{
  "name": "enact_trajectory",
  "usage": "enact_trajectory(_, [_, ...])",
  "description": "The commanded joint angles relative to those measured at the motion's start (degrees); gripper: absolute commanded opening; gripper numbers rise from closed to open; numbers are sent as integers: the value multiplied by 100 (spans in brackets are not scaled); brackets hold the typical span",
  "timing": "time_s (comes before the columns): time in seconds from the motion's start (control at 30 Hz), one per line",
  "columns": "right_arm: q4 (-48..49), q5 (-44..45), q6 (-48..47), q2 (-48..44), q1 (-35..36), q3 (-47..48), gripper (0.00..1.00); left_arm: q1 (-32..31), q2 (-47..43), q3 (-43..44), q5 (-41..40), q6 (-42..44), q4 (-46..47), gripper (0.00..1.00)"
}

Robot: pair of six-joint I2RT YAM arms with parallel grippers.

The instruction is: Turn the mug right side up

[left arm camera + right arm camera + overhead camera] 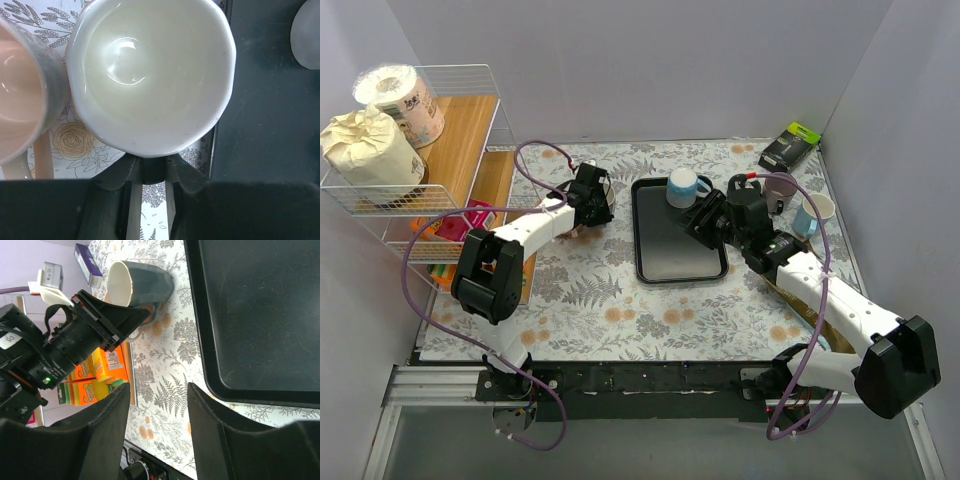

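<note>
Left wrist, end effector (151, 166) pinching mug (150, 75) handle

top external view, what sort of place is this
Probably a lab test cell staged as a kitchen: plain white walls box in a floral-clothed table with a wire rack, a black tray and a mug.

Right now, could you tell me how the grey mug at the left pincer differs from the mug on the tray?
The grey mug is grey outside, cream inside; the tray mug is white and blue. The grey mug is left of the tray with its handle in the left pincer; the tray mug sits free at the tray's far edge.
</note>
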Motion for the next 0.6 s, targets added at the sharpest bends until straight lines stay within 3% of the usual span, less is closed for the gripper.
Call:
enact_trajectory(0.0, [-68,140,-196,39,-17,259,57,86,-74,321,378,-286,178,0])
enact_trajectory(0.1, [-68,158,-231,74,-17,303,57,113,-39,383,571,-470,117,0])
enact_trajectory(0.2, [-86,157,-249,127,-17,356,58,122,-13,479,747,-558,90,6])
enact_trajectory(0.37, [-139,122,-258,215,-17,435,58,121,58,611,809,-576,3,28])
enact_trajectory(0.57, [-314,122,-372,311,-25,584,60,122,49,725,695,-480,-103,31])
